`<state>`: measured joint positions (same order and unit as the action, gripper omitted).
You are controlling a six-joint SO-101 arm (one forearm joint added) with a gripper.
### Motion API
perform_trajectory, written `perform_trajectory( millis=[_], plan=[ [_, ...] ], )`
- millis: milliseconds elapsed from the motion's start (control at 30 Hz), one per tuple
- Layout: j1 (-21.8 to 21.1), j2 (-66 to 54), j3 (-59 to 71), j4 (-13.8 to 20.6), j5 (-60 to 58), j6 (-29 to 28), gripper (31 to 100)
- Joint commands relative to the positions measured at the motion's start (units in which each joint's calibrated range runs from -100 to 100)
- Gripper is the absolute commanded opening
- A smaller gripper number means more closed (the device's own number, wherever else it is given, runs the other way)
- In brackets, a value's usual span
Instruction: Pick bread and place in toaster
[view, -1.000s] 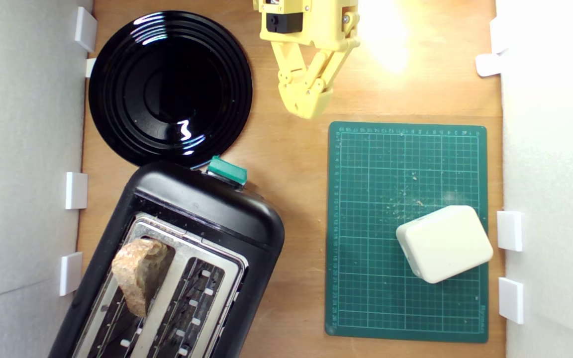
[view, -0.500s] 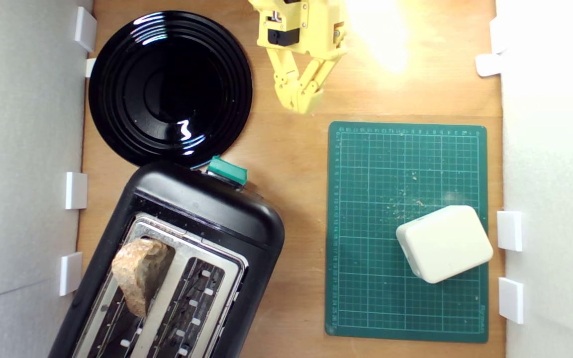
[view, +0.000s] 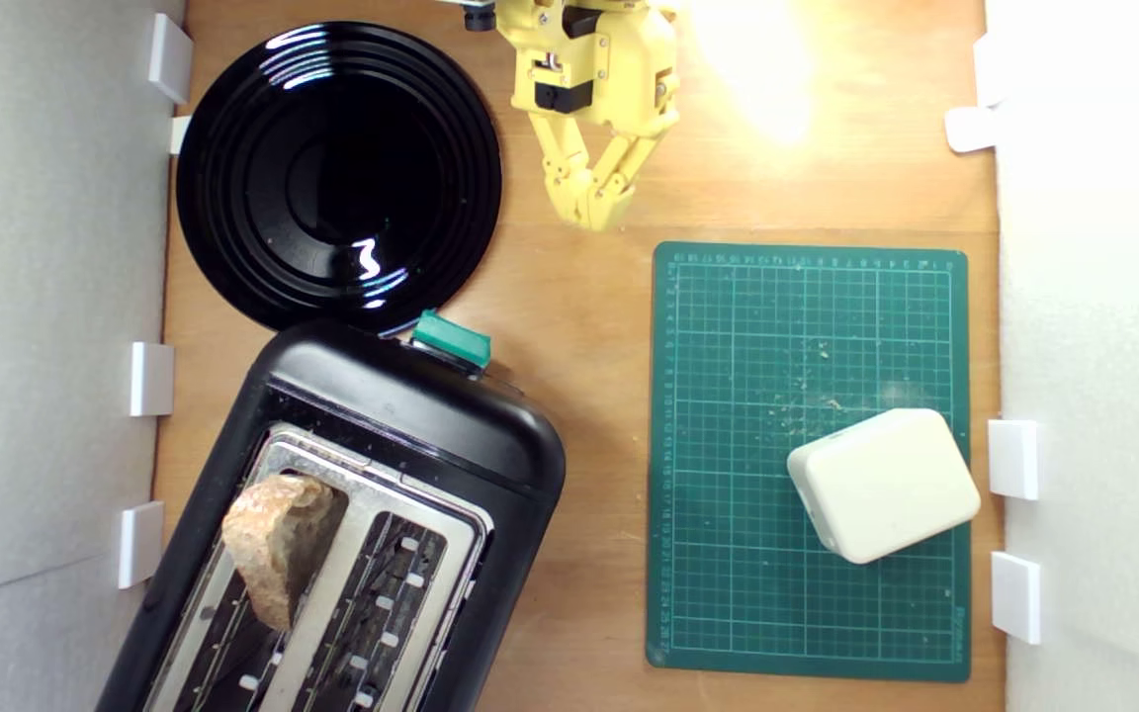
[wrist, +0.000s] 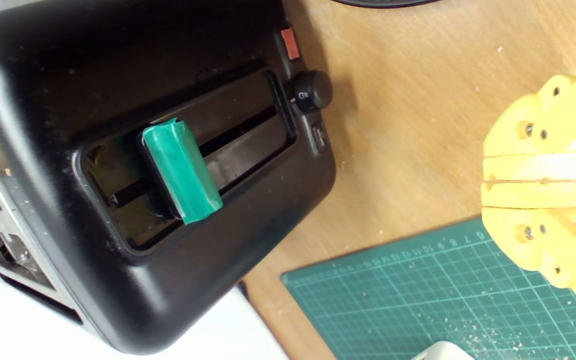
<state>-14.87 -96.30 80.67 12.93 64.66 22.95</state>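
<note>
Closed and empty, the yellow pincer [view: 594, 213] is being held well clear of the toaster [view: 411, 415], above bare desk [view: 569, 297], seemingly because the bread [view: 278, 544] is already being kept upright in a toaster slot.

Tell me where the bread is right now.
In the exterior view's lower left, the bread stands in the toaster's left slot, poking out above the top.
</note>
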Motion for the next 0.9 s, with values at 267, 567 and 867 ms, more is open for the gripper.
perform_trajectory(
  millis=[267, 567, 867],
  plan=[
    [0.1, 0.2, 6.8, 0.7, 0.0, 0.2, 39.7],
    [0.3, -2.8, 12.7, 0.8, 0.0, 1.3, 39.7],
    [1.0, -2.7, 14.6, 0.2, -0.1, 1.5, 39.7]
  ],
)
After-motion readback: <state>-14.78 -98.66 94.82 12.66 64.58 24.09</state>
